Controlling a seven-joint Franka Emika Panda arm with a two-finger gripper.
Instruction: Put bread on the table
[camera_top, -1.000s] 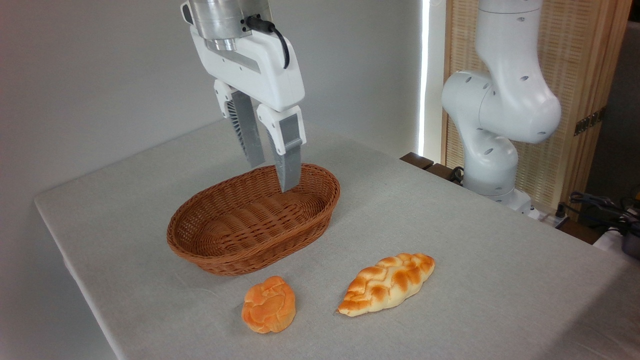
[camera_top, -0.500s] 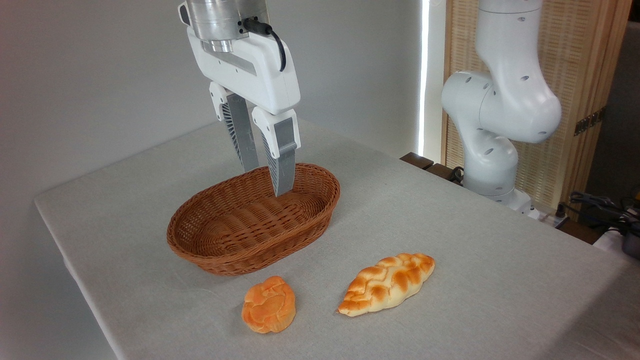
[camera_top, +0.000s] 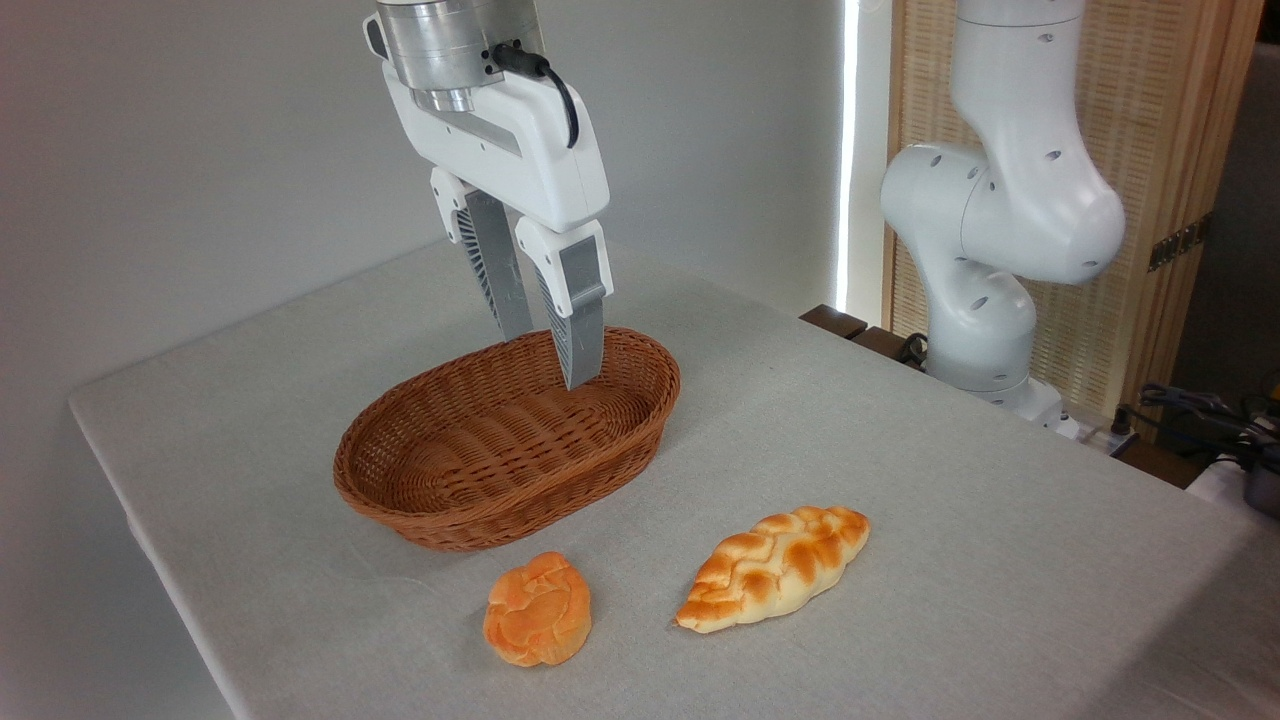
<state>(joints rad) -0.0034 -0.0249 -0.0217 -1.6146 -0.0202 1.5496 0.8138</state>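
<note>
Bread (camera_top: 773, 567): lying on counter (camera_top: 950, 520) | my tool (camera_top: 548, 355): jaws fully open, empty, above basket (camera_top: 500, 450)

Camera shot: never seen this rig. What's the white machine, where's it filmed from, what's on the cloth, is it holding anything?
The white jointed machine at the right is a robot arm; it reaches overhead, and its two-finger grasping tool hangs above the far end of the brown oval wicker basket. There is one fixed camera, looking down across the table from its near side. On the grey-beige cloth-covered table lie the empty basket, a small round orange knotted bun and a long braided golden bread loaf, both in front of the basket. The tool's fingers stand fully apart with nothing between them, so it holds nothing.
</note>
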